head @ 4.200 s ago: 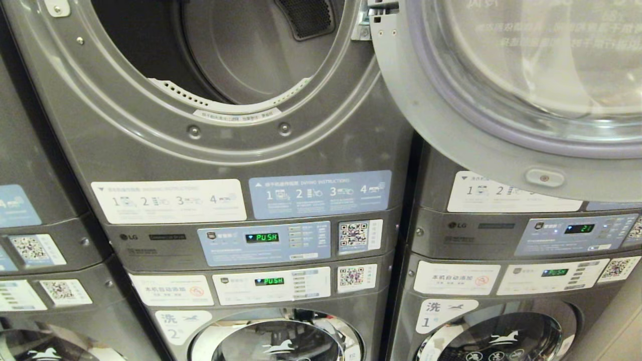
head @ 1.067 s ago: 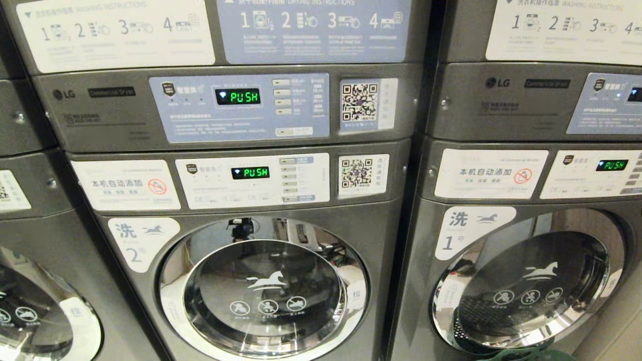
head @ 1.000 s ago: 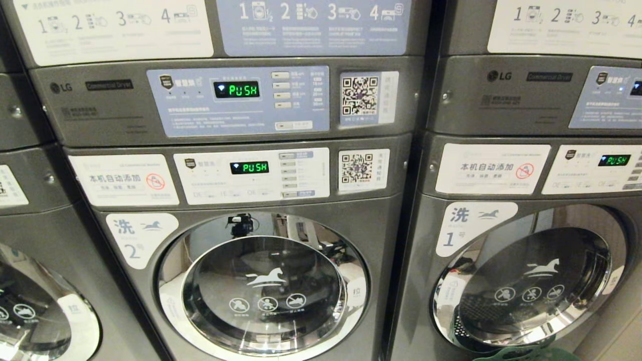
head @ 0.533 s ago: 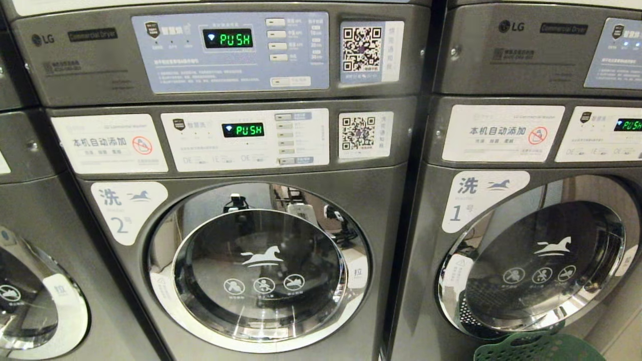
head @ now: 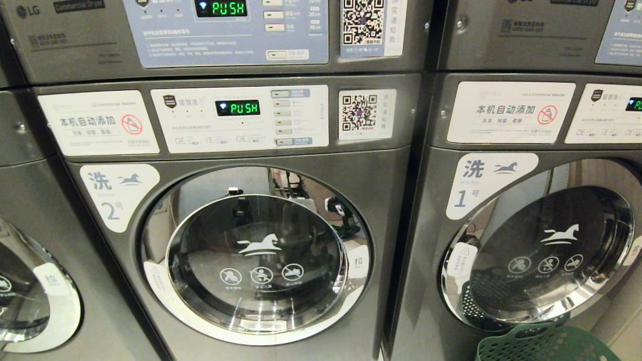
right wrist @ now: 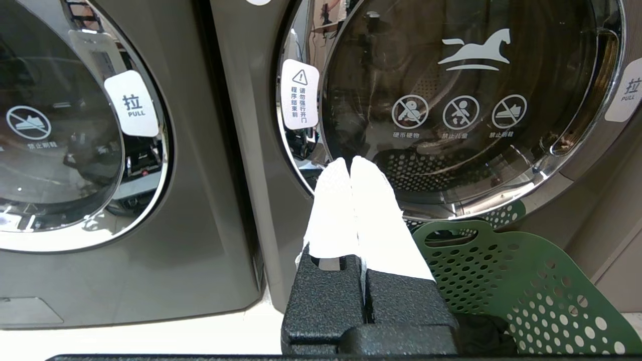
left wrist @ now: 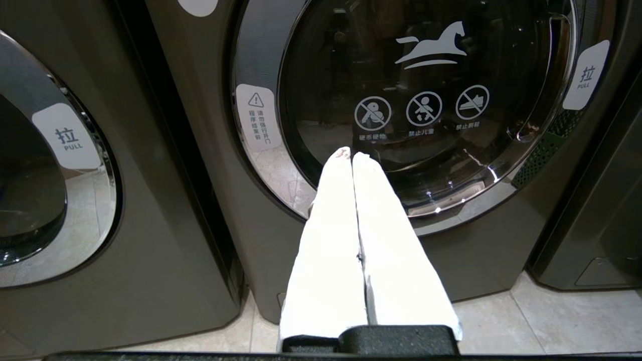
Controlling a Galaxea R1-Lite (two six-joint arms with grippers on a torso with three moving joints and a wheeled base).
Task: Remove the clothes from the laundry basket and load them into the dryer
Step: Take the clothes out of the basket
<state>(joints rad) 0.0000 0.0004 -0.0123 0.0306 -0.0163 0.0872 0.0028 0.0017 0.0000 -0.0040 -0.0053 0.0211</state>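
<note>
Two dark grey front-loading washers filled the head view. The one marked 2 stood left of centre, its chrome-rimmed round glass door shut and printed with a white horse emblem. The one marked 1 stood to its right, door shut as well. A third grey machine showed only at the far left edge.

Above the number 2 washer ran the lower control strip of the dark grey LG dryer, its green display reading PUSH; its door lay outside every view.

Low at the right, on the pale tiled floor just in front of the number 1 washer, sat the dark green plastic laundry basket. Its wall was peppered with small round holes and had a handle slot near the rim. A dark patch at its near edge, close to the right wrist, could have been the black clothes, but it was too hidden to tell.

The left gripper hung low before the number 2 washer's door, its white fingers pressed together, holding nothing. The right gripper hung before the number 1 washer, white fingers likewise clamped tip to tip and empty, beside the basket but not touching it.
</note>
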